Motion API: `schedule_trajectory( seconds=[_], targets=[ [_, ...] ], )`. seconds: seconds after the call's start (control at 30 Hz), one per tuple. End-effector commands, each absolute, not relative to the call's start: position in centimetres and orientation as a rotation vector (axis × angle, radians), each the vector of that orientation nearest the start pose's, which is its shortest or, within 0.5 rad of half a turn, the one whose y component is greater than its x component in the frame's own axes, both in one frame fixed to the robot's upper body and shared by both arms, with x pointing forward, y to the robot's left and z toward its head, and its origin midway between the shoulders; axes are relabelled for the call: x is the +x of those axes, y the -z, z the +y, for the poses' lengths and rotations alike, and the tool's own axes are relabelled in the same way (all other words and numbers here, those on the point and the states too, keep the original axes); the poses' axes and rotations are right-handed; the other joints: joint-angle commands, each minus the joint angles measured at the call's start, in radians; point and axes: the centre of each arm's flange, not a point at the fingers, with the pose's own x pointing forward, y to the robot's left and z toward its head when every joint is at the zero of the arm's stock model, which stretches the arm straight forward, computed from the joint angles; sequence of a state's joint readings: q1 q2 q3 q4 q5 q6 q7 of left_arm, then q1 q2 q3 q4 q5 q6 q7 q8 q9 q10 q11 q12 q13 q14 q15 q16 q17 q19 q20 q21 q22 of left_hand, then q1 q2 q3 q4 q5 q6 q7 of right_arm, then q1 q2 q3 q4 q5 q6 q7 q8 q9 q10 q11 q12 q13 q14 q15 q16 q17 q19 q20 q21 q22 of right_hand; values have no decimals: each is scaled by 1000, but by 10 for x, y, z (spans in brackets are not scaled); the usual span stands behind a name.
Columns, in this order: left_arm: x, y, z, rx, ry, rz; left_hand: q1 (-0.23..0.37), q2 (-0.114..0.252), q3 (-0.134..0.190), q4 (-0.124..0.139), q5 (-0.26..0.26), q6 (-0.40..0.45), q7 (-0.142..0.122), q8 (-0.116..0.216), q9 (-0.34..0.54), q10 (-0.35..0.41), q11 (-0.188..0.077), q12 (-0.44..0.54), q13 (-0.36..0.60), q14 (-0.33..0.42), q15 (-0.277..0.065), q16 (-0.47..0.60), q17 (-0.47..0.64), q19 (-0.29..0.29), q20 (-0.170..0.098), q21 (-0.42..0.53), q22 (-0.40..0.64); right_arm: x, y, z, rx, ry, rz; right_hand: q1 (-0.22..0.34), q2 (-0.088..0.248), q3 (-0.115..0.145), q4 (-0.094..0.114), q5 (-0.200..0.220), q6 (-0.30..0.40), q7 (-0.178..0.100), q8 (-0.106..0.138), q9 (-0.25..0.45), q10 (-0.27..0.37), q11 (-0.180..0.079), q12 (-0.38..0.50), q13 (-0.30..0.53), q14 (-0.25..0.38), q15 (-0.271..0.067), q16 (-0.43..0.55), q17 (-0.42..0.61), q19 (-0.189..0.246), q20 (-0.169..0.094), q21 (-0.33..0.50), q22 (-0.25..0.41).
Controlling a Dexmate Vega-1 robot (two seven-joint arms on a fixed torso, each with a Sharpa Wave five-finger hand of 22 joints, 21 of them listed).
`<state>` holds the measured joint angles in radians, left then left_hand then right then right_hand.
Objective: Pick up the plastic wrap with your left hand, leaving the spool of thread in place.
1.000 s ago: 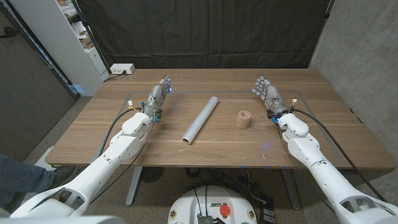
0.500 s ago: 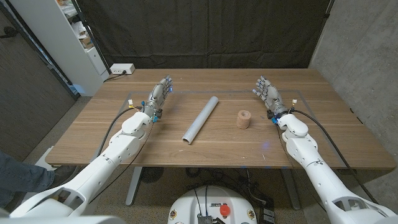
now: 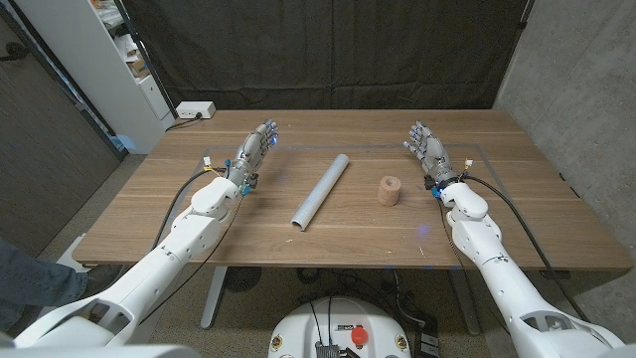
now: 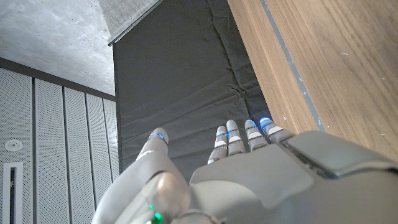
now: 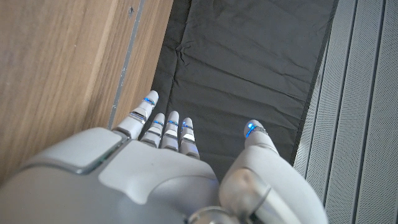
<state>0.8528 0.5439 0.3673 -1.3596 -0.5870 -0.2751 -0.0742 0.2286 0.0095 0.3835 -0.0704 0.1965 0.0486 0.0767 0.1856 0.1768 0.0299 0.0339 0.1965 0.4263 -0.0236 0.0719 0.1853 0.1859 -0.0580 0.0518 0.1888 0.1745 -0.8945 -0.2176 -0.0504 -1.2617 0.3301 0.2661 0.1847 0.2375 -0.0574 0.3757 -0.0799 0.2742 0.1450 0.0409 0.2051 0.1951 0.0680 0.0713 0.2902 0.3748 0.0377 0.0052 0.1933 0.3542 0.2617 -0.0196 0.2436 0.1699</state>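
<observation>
A long grey roll of plastic wrap (image 3: 320, 191) lies slantwise on the wooden table (image 3: 358, 234) near its middle. To its right stands a small tan spool of thread (image 3: 389, 190). My left hand (image 3: 253, 154) is at the table's left, well apart from the roll, fingers stretched out and holding nothing. The same hand (image 4: 249, 174) shows from behind in the left wrist view, fingers straight. My right hand (image 3: 427, 152) is at the right of the spool, fingers apart and empty. In the right wrist view that hand (image 5: 168, 168) also shows with straight fingers.
A white power strip (image 3: 195, 110) lies at the table's far left corner. A black curtain (image 3: 328, 50) hangs behind the table. A white shelf unit (image 3: 124, 60) stands at the far left, and a concrete wall (image 3: 576, 80) is at the right.
My left hand has shifted slightly forward and to the right. The roll, the spool and the right hand have stayed put.
</observation>
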Motion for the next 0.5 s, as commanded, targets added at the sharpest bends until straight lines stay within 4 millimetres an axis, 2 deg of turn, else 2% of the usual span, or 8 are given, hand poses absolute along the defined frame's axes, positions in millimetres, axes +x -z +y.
schedule_trajectory(
  seconds=[0.03, 0.5],
  targets=[
    [636, 17, 288, 87, 285, -647, 9, 6, 3, -4, 0, 6, 4, 10, 3, 9, 4, 5, -3, 6, 4, 7, 0, -1, 5, 4, 6, 655, 38, -289, 74, -143, -663, -1, 8, 5, 0, 10, 6, -1, 2, 3, 3, 5, -1, -3, -3, -1, 1, 0, 0, -5, -1, 2],
    [626, 12, 292, 143, 292, -700, 14, 11, 6, -8, -2, 11, 2, 10, 3, 14, 1, 6, -15, 9, 0, 7, -2, -7, 13, 4, 6, 658, 41, -287, 84, -138, -658, -2, 9, 4, -1, 12, 8, -1, 2, 1, 10, 4, -7, -13, 2, -2, 4, -8, 7, -4, -3, 2]
  ],
)
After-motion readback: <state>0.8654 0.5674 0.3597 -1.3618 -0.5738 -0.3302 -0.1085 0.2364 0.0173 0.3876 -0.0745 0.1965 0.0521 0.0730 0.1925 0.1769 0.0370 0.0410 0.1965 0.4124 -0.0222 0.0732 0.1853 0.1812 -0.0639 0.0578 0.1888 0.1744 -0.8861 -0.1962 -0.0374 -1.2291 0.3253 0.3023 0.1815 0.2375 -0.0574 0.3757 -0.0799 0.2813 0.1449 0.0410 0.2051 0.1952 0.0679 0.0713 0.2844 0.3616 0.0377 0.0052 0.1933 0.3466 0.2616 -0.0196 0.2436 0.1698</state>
